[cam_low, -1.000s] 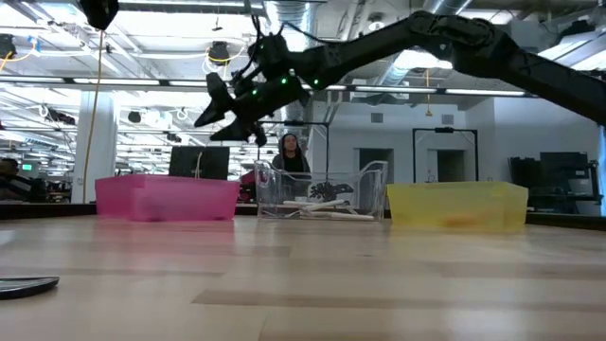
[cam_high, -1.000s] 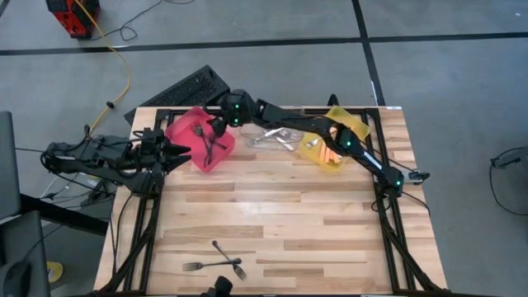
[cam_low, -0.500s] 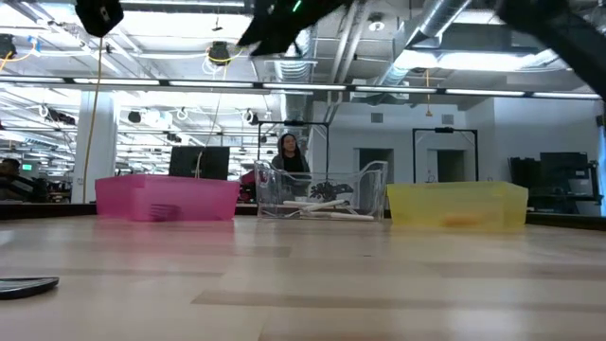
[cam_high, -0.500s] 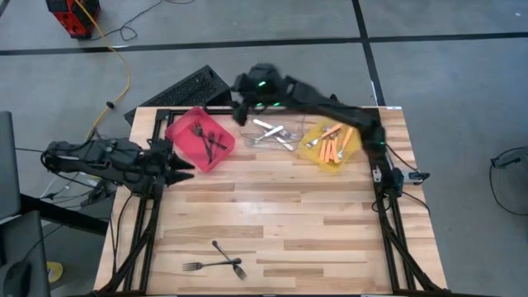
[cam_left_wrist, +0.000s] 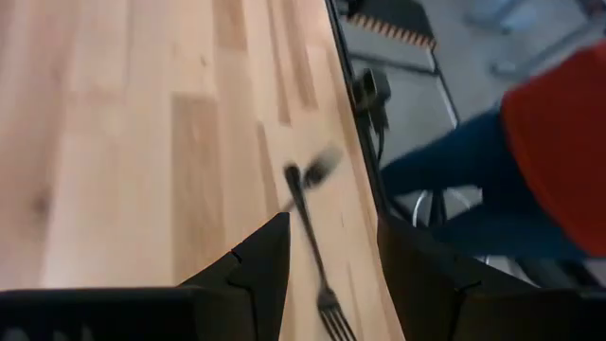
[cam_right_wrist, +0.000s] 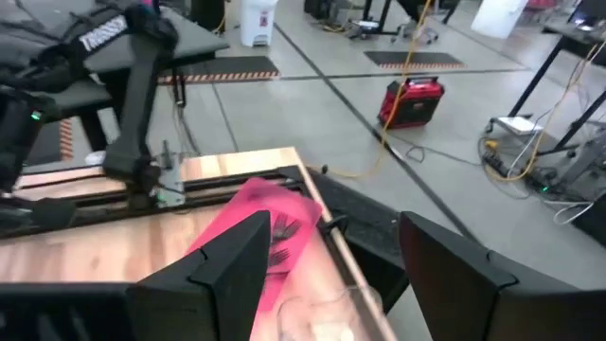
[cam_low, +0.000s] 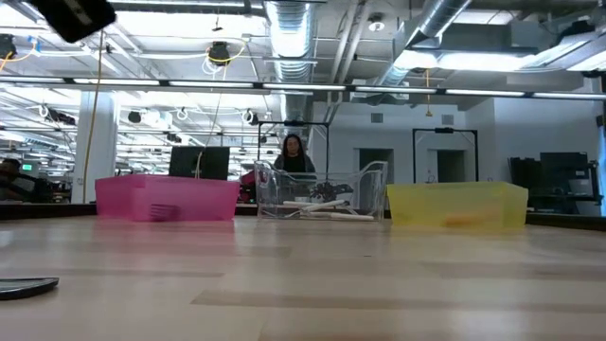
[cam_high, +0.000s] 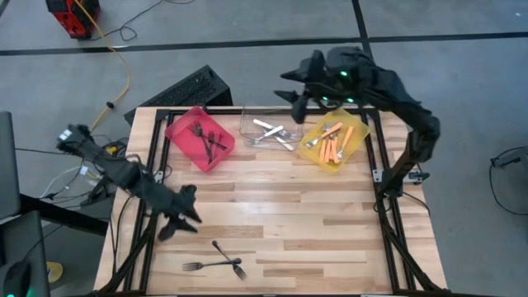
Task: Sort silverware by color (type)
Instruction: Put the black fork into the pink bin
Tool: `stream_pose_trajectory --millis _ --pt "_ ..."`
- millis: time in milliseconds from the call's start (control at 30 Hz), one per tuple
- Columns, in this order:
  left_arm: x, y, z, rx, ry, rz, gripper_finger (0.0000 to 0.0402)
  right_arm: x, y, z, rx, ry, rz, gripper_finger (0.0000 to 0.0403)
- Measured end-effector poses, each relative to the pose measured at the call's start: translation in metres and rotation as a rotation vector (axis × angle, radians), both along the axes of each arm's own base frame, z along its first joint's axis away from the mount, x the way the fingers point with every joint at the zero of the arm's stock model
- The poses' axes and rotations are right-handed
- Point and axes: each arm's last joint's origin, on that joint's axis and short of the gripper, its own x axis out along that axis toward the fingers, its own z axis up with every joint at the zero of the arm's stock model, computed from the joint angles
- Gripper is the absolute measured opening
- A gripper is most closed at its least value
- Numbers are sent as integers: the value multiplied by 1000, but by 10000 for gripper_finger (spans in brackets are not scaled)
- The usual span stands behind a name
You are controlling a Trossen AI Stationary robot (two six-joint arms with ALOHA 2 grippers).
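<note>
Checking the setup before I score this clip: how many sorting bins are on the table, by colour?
Red bin: 1
Clear bin: 1
Yellow bin: 1
Total: 3

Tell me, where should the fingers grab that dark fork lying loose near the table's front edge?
Probably the dark fork by mid-handle, from straight above, fingers across it. It lies flat, its head crossing a second fork, so the bare handle is the clearest part. The left gripper hovers nearby.
</note>
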Motion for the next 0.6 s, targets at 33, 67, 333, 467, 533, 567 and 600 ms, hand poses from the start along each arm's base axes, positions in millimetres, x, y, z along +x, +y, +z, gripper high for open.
stream_pose_trajectory --millis 33,67,333,467,533,567,600 --pt "-1 -8 -3 10 16 -8 143 -6 4 3 8 0 -2 260" --pt "-1 -15 -6 21 35 -14 143 -11 8 4 17 6 3 260" --pt "-6 -72 -38 82 159 13 143 -19 24 4 45 34 44 260" --pt "3 -90 -59 107 206 82 143 -15 23 2 41 47 46 260" --pt "8 -98 -71 121 238 94 143 -12 23 -1 43 65 46 260" --pt "11 -102 -77 126 251 94 143 -8 22 -4 44 78 46 260" --pt "14 -105 -84 129 265 106 143 -6 22 -5 39 82 48 260"
